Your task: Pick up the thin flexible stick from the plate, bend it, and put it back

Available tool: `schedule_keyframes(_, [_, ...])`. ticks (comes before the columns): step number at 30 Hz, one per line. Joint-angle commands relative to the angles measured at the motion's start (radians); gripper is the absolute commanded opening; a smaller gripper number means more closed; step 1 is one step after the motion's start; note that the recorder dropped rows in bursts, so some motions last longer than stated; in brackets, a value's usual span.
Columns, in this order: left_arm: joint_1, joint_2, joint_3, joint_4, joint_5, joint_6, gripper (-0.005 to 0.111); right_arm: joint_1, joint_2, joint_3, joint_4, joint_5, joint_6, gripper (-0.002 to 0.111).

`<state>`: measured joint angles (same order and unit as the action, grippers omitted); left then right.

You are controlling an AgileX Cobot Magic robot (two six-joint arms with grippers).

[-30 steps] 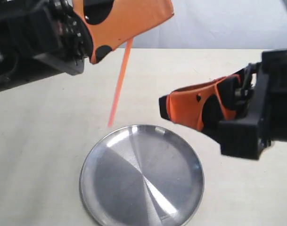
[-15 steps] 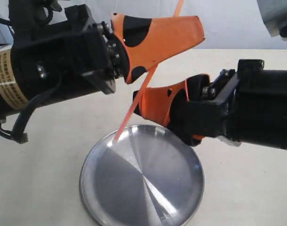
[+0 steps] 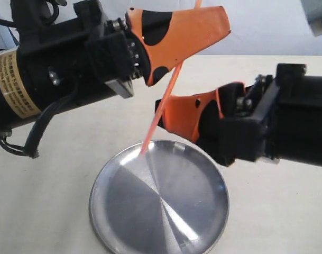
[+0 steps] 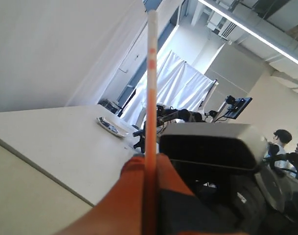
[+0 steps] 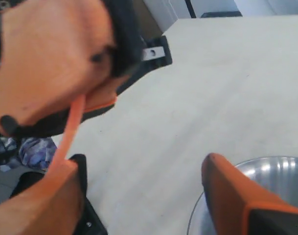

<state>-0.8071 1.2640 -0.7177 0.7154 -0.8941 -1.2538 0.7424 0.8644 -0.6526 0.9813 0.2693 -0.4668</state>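
Observation:
My left gripper (image 3: 203,32) hangs high over the table, shut on the thin flexible stick (image 3: 161,111). The orange-red stick slants down from the fingers, and its lower tip hovers over the far rim of the plate (image 3: 123,211). In the left wrist view the stick (image 4: 151,88) runs straight out between the closed fingertips of the left gripper (image 4: 149,159). My right gripper (image 3: 168,119) is open just right of the stick. In the right wrist view the stick (image 5: 70,127) meets the tip of one finger (image 5: 41,200) of the right gripper (image 5: 139,181). Whether they touch is unclear.
The plate (image 5: 276,169) lies on a pale table (image 3: 55,174). The left arm's black body (image 3: 55,79) fills the upper left and the right arm's black body (image 3: 287,121) the right side, both above the table.
The left arm swung in from the upper left, carrying the stick right over the plate's rim. The right gripper came left up to the stick, then eased back slightly.

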Motion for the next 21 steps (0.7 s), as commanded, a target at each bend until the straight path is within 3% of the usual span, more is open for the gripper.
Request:
schedule_keyframes(1, [-0.005,0.004,-0.001,0.027,0.039,0.021,0.0,0.002,-0.085,-0.001,-0.218,0.048,0.124,0.065])
schedule_keyframes(5, [-0.005,0.004,-0.001,0.027,0.05,0.036,0.0,0.002,-0.132,-0.001,-0.336,0.059,0.325,0.065])
schedule_keyframes(12, [-0.005,0.004,-0.001,0.027,0.016,0.032,0.0,0.004,-0.054,-0.001,-0.24,0.043,0.321,0.065])
schedule_keyframes(18, [-0.005,0.004,-0.001,0.032,0.012,0.032,0.0,0.004,0.051,-0.001,-0.032,-0.002,0.112,0.064])
schedule_keyframes(21, [-0.005,0.004,-0.001,0.034,0.012,0.032,0.0,0.004,0.07,-0.001,0.102,-0.009,-0.021,0.054])
